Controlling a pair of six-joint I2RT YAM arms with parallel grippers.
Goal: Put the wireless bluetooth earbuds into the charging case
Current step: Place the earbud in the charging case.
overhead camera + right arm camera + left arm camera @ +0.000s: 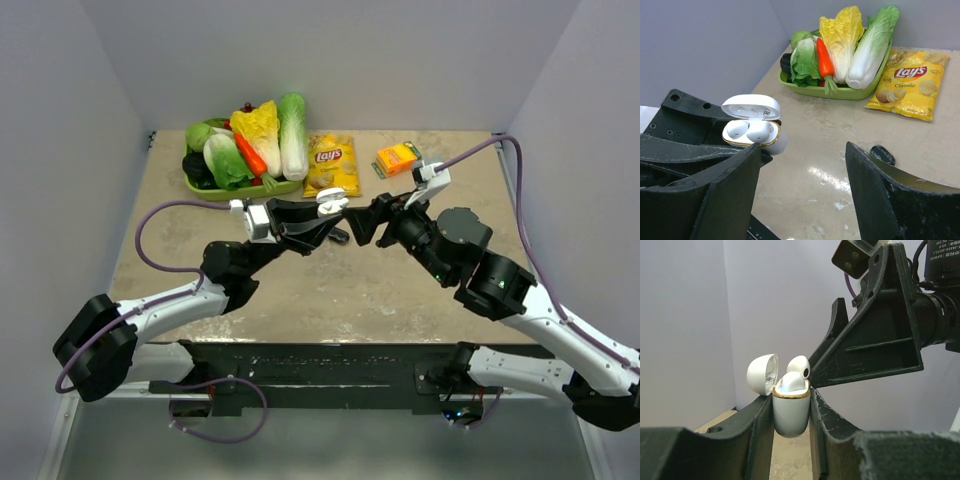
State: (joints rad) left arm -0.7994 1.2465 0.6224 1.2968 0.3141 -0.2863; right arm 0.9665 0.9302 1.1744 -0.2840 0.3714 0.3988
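L end effector (789,407) clamps open charging case (790,417) (earbuds (759,130) inside); R end effector (804,150) wide, empty

Down on the pale, marbled surface (330,300), most things are gathered along the far edge. At the far left sits a green tray (850,93), heaped with vegetables. Just beside it to the right lies a yellow Lay's Classic chip bag (331,164), flat and label up. Further right, clear of the bag, rests a small orange box (397,158). Nearer the middle, well apart from the rest, a small black rounded object (882,153) lies alone on the bare top, with light glaring off the surface near it.
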